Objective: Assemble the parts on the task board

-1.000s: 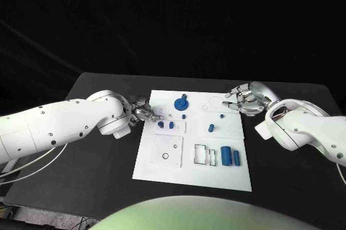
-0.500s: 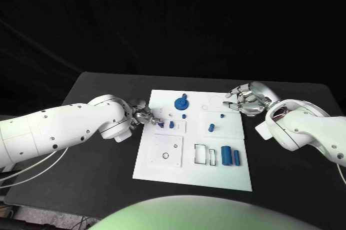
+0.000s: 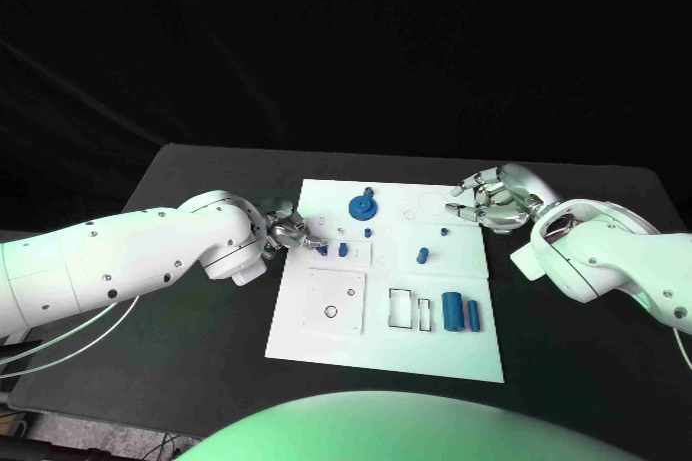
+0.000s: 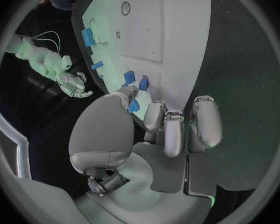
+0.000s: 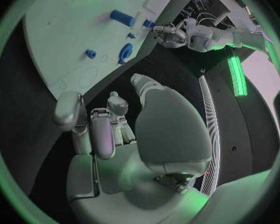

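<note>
Partly hidden: small blue part behind left hand fingertips, grip unclear

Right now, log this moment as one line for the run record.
left hand: reaching for small blue part at task board left edge | right hand: empty, fingers curled, off board's right edge
</note>
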Controlling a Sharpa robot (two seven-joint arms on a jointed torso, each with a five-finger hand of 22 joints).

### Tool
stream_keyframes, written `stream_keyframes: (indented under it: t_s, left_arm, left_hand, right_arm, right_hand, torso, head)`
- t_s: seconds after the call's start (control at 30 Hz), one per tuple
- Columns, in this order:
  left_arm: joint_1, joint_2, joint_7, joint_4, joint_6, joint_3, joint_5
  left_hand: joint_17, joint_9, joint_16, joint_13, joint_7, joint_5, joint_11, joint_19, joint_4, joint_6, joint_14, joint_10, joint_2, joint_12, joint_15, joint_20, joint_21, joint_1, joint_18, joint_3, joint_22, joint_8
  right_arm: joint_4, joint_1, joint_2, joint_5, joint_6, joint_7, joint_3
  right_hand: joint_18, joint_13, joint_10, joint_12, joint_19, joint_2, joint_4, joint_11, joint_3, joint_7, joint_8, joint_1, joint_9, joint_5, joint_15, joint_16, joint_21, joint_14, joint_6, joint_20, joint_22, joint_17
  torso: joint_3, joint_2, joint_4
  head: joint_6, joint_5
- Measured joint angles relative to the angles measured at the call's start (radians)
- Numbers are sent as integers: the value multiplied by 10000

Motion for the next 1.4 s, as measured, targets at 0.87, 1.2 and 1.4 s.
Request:
stream_keyframes:
  t_s: [0.87,1.2,1.4]
  left_arm:
    - [-3,94,27,-100,101,2,231]
    - [-3,119,27,-130,129,1,258]
    - [-3,137,36,-140,150,6,274]
  left_hand:
    - [-1,-32,0,1,-69,215,0,-1,-17,69,0,0,149,0,0,0,-40,427,0,18,0,0]
    - [0,-34,0,-6,-72,392,0,-1,-70,73,0,0,294,0,0,0,-78,1083,0,211,0,64]
    - [0,-59,0,-14,-92,172,0,-1,-97,93,0,0,357,0,0,0,-79,1626,-1,465,-1,106]
  right_arm:
    - [-18,-16,19,0,3,-5,0]
    - [-18,-17,16,0,3,-5,1]
    - [-18,-17,15,0,3,-5,2]
  right_hand:
    - [0,1,0,0,0,0,0,0,0,0,-1,0,0,0,0,0,0,0,0,0,6,-1]
    - [0,1,0,45,0,1,0,0,0,0,39,1,-10,0,0,0,0,0,0,0,5,-1]
    - [0,1,0,45,0,0,0,0,0,1,39,1,-10,0,0,0,0,0,1,0,4,-1]
  torso:
    - [3,0,0]
    - [-2,-1,3]
    - [-3,-1,4]
  head:
    - [0,-35]
    - [0,-45]
    - [0,-46]
